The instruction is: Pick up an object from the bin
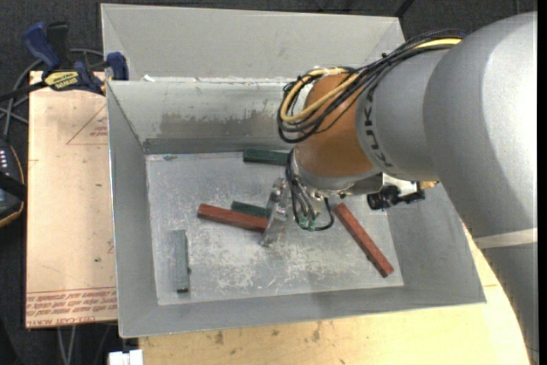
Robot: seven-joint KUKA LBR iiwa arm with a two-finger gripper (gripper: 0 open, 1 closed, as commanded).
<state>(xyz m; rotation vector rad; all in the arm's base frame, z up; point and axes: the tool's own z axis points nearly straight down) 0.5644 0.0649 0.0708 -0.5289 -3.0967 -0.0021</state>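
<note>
One bar lies closest to the jaws, and your next move probably turns on it: a red-brown, flat, straight bar [229,217] on the floor of the grey metal bin [128,184], near its middle. The jaws hang low over the floor at that bar's right end. You cannot tell whether they touch it or sit just beside it, nor whether they are apart or together, because the orange wrist cover [338,141] and its cables hide much of them. Nothing shows between them.

From the jaws the bar runs away to the left. Its long axis lies almost across the bin, with the right end a little nearer the front wall. Judge it this way: the bar's middle is left of the jaws, so a grip across its narrow width would call for a shift leftward along it.

A short dark green bar [248,206] pokes out from behind that same end, touching the red-brown one, and could get caught up with it.

Further out, a longer red bar [367,245] slants from the right of the jaws toward the front right corner. Another dark green bar [267,156] rests at the foot of the back wall. A grey-green bar [179,261] lies well apart by the left wall, pointing front to back.
</note>
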